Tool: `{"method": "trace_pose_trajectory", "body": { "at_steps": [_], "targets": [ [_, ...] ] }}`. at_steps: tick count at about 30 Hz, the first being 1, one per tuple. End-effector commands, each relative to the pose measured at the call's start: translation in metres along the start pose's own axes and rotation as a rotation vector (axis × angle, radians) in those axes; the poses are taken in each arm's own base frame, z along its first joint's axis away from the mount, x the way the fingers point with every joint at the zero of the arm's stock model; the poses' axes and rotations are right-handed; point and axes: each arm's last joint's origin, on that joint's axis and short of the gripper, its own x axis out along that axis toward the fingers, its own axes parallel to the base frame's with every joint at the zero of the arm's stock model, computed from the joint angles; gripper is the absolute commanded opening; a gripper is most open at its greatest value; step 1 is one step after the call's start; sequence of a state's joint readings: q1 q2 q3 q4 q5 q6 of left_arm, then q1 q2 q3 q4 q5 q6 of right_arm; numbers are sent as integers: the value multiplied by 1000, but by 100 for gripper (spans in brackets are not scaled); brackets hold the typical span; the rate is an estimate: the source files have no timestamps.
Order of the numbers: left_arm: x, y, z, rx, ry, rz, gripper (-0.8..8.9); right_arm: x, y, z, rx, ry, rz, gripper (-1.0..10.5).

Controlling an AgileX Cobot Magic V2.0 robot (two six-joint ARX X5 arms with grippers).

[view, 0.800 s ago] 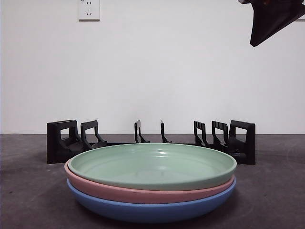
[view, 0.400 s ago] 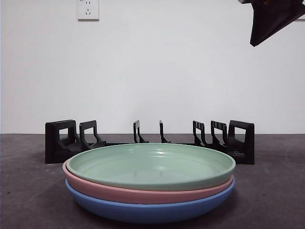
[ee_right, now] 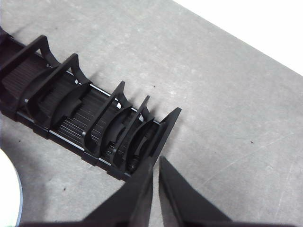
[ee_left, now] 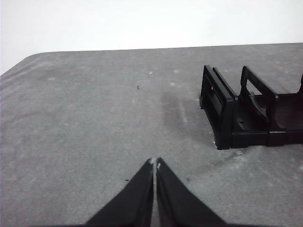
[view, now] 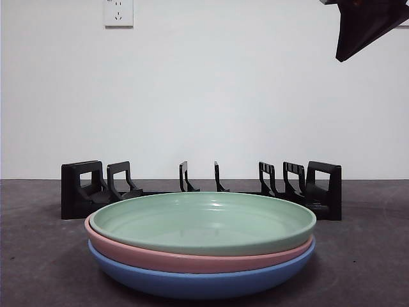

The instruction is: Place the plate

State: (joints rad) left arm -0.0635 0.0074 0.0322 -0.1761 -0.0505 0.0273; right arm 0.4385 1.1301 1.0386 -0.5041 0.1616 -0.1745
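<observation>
Grey table (view: 364, 256) bears flat, rim-up green plate (view: 203, 222).

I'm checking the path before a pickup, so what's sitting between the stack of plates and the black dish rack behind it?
Nothing: the front view shows only bare grey table between the stack of plates and the black dish rack. The rack's slots look empty.

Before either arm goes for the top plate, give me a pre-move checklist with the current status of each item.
1. Green plate on top of the stack, nothing on it: ok.
2. Pink plate and blue plate nested squarely beneath: ok.
3. Black rack behind the stack, slots hold no plate: ok.
4. Left gripper shut, holding nothing, over bare table: not ok for grasping, must open.
5. Right gripper shut, holding nothing, above the rack's end: not ok, same reason.
6. Rack fixed to the table: cannot tell.
</observation>
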Motion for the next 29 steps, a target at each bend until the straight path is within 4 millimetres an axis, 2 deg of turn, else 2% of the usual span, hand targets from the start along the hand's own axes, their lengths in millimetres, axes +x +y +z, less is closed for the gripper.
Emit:
{"method": "trace_pose_trajectory", "body": {
  "at_steps": [1,4,6,9,10,14,17,22,29],
  "targets": [
    [2,0,-5,-10,6,-3,8,-2,-1,3,-1,-16,-18,19],
    [2,0,-5,-10,6,-3,8,-19,-11,-2,13,-84,-41,19],
    [2,0,-5,-10,6,-3,8,-30,-15,-18,44,-219,-37,19],
    [2,0,-5,-10,6,-3,8,-41,-17,-67,88,-439,-65,19],
    [2,0,-5,-10,6,-3,8,-42,-15,-93,116,-477,-101,19],
    [2,0,-5,-10,6,-3,8,-37,-10,-165,189,-479,-220,19],
    [2,0,-5,-10,6,-3,7,-31,-5,-198,211,-448,-271,19],
    [2,0,-5,-10,6,-3,8,-25,0,-225,249,-433,-314,19],
    [2,0,-4,-10,-2,-3,8,-22,0,-228,253,-418,-326,19]
  ]
}}
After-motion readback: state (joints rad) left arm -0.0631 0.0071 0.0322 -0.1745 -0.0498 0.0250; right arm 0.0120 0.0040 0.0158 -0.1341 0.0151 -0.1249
